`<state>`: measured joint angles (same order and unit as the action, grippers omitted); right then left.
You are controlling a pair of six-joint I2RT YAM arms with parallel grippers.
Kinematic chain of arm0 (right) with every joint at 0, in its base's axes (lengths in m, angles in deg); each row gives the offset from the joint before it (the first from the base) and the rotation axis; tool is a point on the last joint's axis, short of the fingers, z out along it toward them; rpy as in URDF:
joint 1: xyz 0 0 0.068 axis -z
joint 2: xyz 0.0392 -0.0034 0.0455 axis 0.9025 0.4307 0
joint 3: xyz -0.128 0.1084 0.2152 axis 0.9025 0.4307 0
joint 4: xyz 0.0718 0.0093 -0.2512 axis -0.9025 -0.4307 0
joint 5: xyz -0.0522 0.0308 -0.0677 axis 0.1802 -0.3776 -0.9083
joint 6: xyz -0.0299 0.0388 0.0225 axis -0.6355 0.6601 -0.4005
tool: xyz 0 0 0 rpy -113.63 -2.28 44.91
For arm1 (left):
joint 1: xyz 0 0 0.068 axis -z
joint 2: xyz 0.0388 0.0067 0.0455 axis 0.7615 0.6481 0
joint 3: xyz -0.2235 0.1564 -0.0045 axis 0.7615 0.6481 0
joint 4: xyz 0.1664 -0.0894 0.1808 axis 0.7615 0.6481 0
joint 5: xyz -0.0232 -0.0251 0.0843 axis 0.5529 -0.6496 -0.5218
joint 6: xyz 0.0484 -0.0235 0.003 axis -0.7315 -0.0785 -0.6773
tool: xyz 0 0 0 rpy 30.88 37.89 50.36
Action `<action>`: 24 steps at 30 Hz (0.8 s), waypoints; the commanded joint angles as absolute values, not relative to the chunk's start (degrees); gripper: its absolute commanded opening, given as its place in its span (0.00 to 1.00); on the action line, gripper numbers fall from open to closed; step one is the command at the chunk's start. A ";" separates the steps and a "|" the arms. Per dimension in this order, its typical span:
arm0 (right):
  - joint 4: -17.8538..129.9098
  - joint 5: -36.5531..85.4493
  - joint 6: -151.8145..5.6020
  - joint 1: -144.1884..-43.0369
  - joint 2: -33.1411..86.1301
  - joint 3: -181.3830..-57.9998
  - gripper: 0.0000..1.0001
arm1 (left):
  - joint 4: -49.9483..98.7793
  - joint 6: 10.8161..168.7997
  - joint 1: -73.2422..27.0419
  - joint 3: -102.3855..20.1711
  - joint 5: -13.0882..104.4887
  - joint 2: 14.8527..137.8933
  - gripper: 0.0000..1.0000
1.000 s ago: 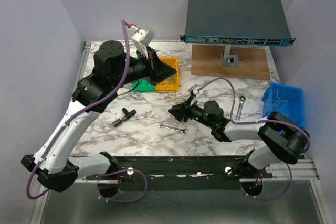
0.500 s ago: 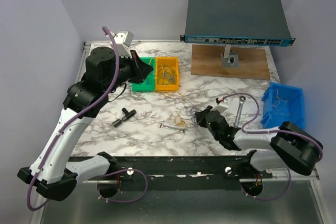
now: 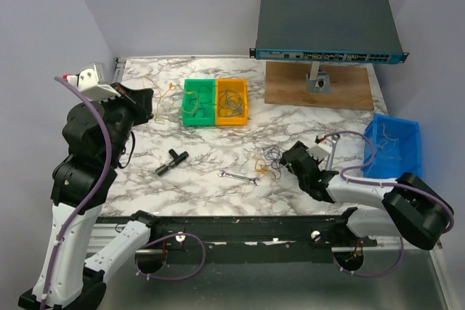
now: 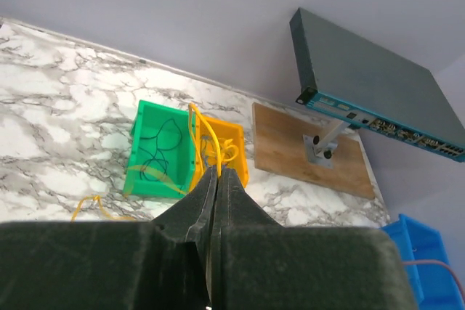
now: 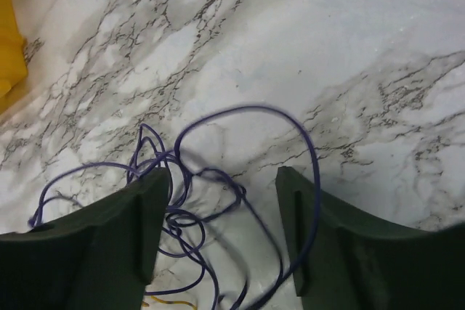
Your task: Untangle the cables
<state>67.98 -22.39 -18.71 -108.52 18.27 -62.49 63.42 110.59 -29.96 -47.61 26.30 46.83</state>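
nothing can be read in any view. the only markings are small pale marks along the front edge of the grey network switch [image 3: 327, 23], by its row of ports. they are too small and blurred to make out from the top view or from the left wrist view.
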 commanded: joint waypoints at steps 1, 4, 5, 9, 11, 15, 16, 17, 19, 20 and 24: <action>60.43 -24.29 -17.21 -107.30 18.81 -63.94 0.72 | 62.46 109.33 -30.68 -47.49 23.60 47.55 0.00; 63.65 -20.20 -26.27 -107.30 17.07 -64.77 0.76 | 59.05 106.69 -30.79 -46.00 33.01 48.18 0.00; 64.72 -18.18 -29.09 -107.35 15.84 -64.88 0.79 | 58.53 106.04 -30.79 -46.20 36.81 48.94 0.00; 67.10 -10.27 -38.79 -107.34 8.88 -65.81 0.90 | 58.89 104.52 -30.70 -47.95 48.31 52.79 0.00; 68.82 -3.53 -45.76 -107.38 5.68 -66.97 1.00 | 57.47 104.64 -30.64 -47.28 52.88 53.55 0.00; 64.85 5.42 -52.72 -107.33 1.66 -72.59 1.00 | 53.15 105.17 -29.09 -44.21 59.76 54.30 0.00; 64.63 8.69 -54.13 -107.38 0.60 -73.62 1.00 | 52.49 104.91 -28.24 -43.72 60.58 54.67 0.00; 65.09 11.46 -55.62 -107.38 -0.25 -74.37 1.00 | 51.92 104.44 -26.98 -43.24 61.08 55.08 0.00; 67.05 18.97 -57.89 -107.37 -1.40 -75.32 1.00 | 51.36 103.14 -24.26 -42.97 61.17 56.23 0.00; 68.04 21.38 -58.47 -107.38 -1.35 -75.91 1.00 | 51.04 102.49 -22.75 -42.87 61.05 56.99 0.00; 70.22 28.09 -60.63 -107.45 0.99 -80.12 1.00 | 50.15 101.26 -17.47 -43.19 59.82 60.28 0.00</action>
